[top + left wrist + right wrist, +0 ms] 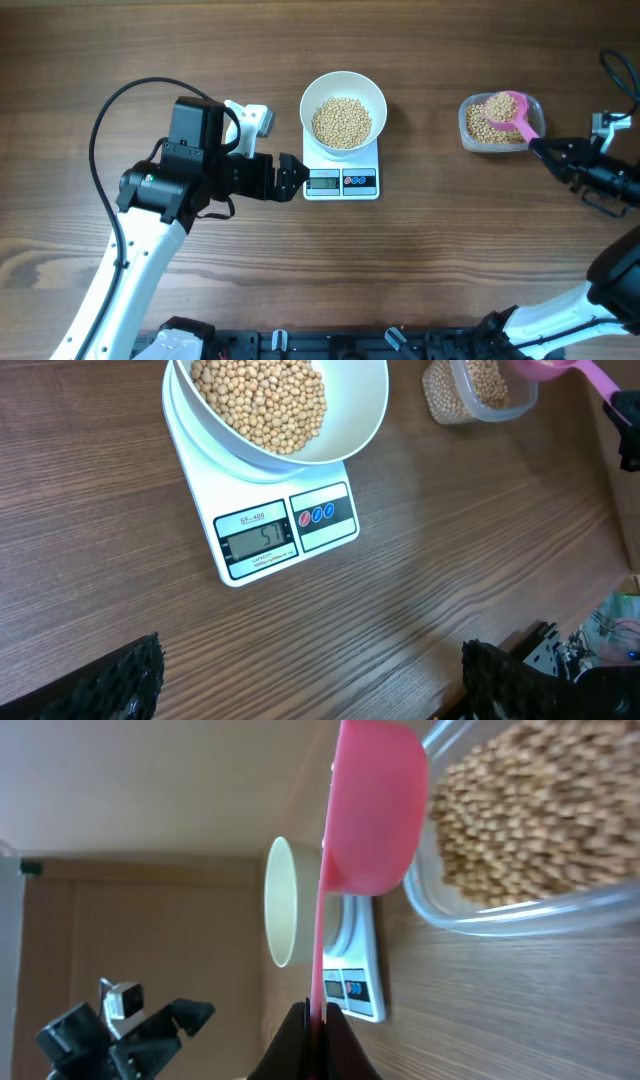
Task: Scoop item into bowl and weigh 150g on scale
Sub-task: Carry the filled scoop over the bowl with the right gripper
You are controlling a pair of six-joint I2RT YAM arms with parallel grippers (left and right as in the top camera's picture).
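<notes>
Pink plastic is what my right gripper point(540, 148) is clamped on: its jaws are closed on the tip of the scoop point(505, 108) handle. The handle runs straight out ahead of the fingers to the cup, which sits over the clear tub point(470, 135), heaped with beans point(498, 104). That line is the scoop's long axis.

From this gripper, the bowl point(343, 84) lies well beyond the cup and off to one side of the handle line, resting on the scale point(340, 183). I judge the carry is mostly a reach forward with a sideways swing, keeping the cup level so nothing rolls off.

My left gripper point(298, 178) is spread wide and holds nothing. It is far nearer, with the scale's display edge just ahead of its fingertips, but the scoop is not on its side.

The bowl already holds a mound of beans. The display shows two digits beginning with five, so I reckon several more loads are needed.
</notes>
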